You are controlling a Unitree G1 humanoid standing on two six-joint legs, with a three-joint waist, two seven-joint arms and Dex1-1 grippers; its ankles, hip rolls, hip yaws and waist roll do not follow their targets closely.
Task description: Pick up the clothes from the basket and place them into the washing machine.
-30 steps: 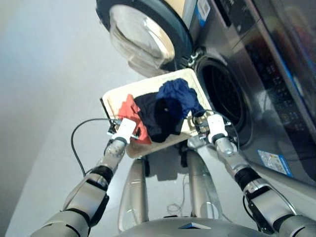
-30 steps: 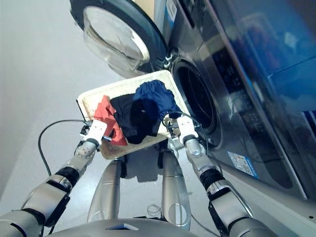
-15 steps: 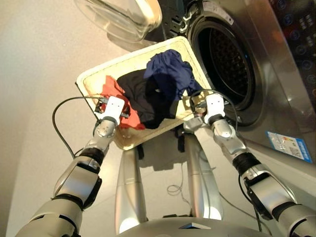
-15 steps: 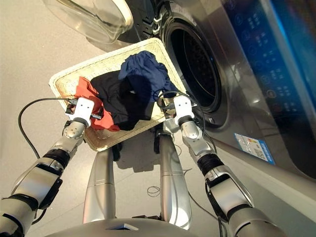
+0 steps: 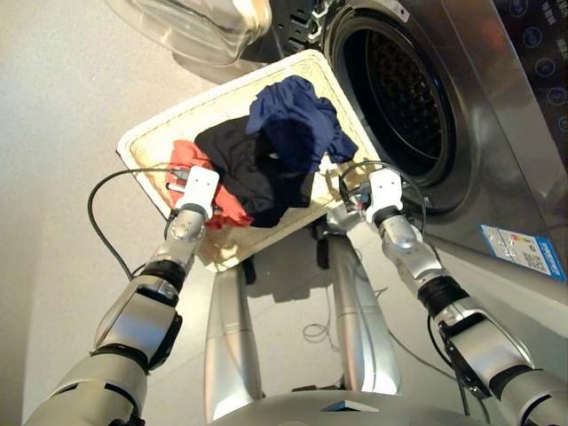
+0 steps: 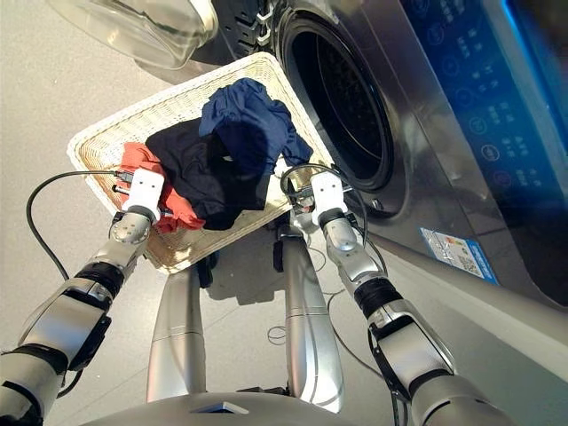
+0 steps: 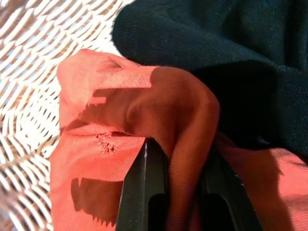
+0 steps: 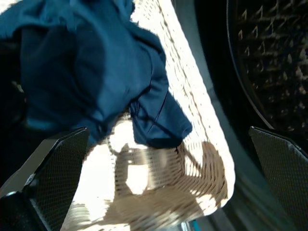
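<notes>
Left gripper (image 7: pixel 175 192) pinches a fold of the coral-orange garment (image 7: pixel 139 125) at the basket's (image 5: pixel 151 142) near-left corner. Right gripper (image 8: pixel 163 192), fingers spread wide, hovers empty at the near-right rim beside the navy garment (image 8: pixel 91 72); black garment (image 5: pixel 244 169) between, washing machine (image 5: pixel 399 89) drum beyond.

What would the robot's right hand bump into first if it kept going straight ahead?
Probably the blue garment. The right gripper is open and points over the near corner of the basket, and the blue cloth's hanging end lies just ahead. Depth is hard to judge, so it might brush the wicker first.
</notes>
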